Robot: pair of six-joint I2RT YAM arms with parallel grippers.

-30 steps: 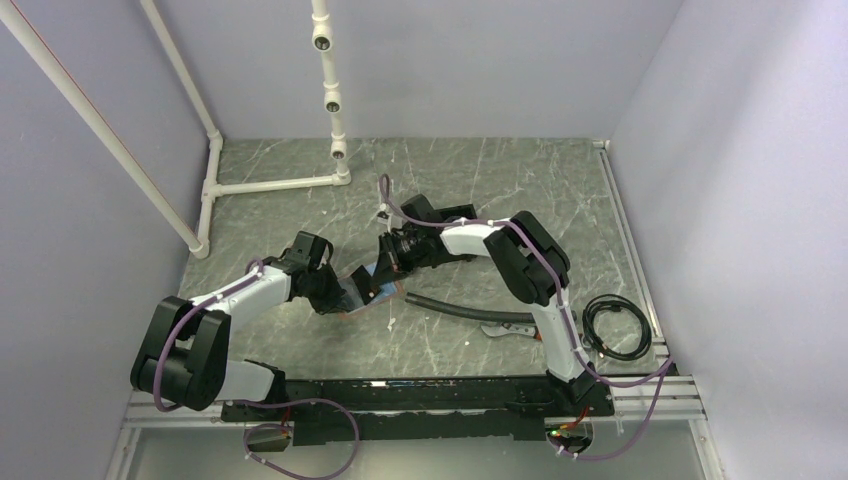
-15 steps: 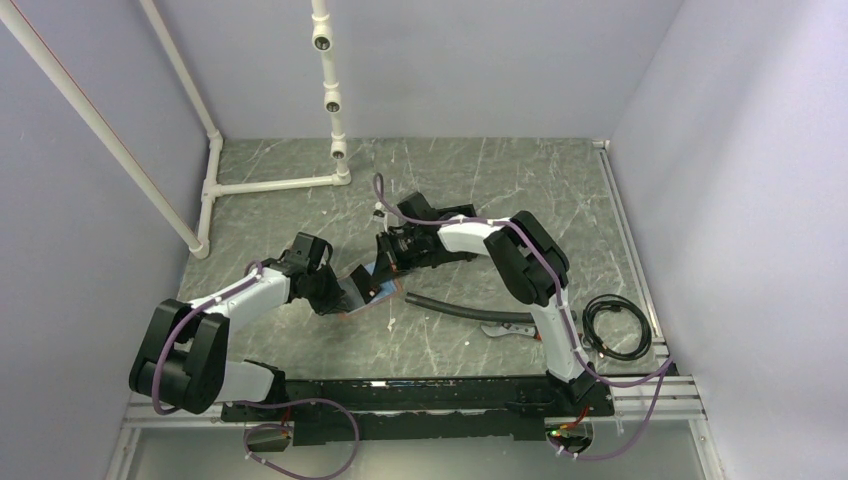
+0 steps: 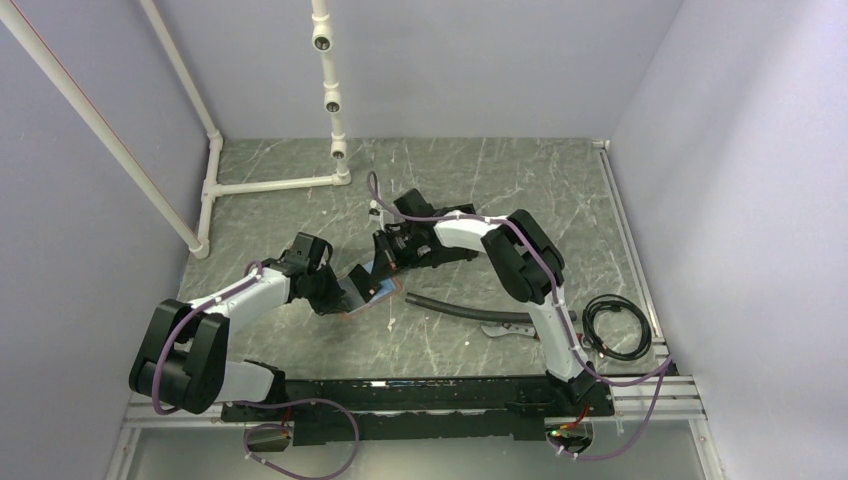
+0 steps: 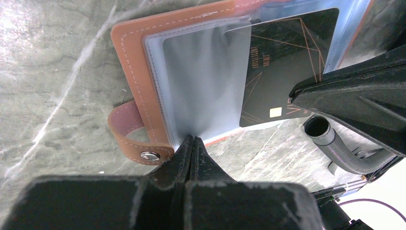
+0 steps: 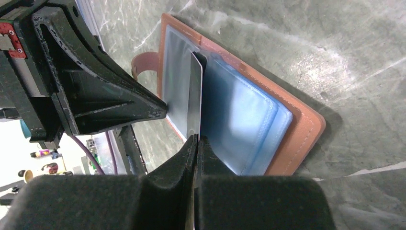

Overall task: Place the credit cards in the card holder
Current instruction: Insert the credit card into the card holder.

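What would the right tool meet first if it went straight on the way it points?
Probably the clear sleeves of the open wallet: the right tool pinches a dark card edge-on, aimed between them. Depth is unclear.

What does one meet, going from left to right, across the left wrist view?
Strap → holder cover → clear sleeve → card → right finger.

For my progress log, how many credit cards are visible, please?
1: a dark card, pinched in the right jaws, between the sleeves of the card holder; others may be hidden.
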